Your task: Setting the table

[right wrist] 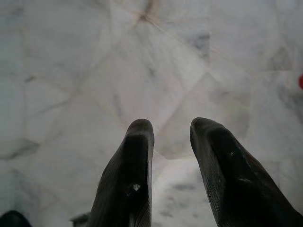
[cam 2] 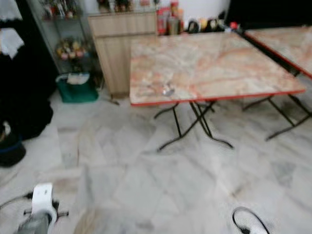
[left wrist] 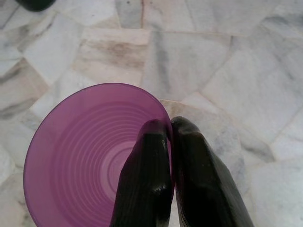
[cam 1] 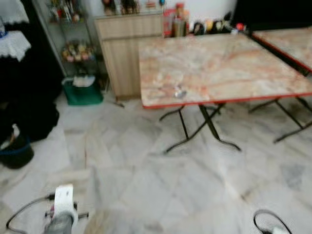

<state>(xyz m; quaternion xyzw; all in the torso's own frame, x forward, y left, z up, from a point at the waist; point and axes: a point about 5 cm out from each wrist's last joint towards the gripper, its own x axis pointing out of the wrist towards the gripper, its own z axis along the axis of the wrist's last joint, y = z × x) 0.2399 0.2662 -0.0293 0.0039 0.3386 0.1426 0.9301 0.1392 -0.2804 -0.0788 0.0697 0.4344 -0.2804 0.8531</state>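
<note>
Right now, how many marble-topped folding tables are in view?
2. One red-edged table stands ahead on the tiled floor; a second table sits to its right, cut off by the frame. More may be hidden.

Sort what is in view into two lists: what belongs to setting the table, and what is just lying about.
Belongs to the job:
- purple cup, rim pinched by the left gripper
- marble-topped table ahead, with a small shiny object near its front edge
- right gripper, open over the floor

Just lying about:
- green bin
- wooden cabinet
- glass shelf of knick-knacks
- jars by the wall
</note>
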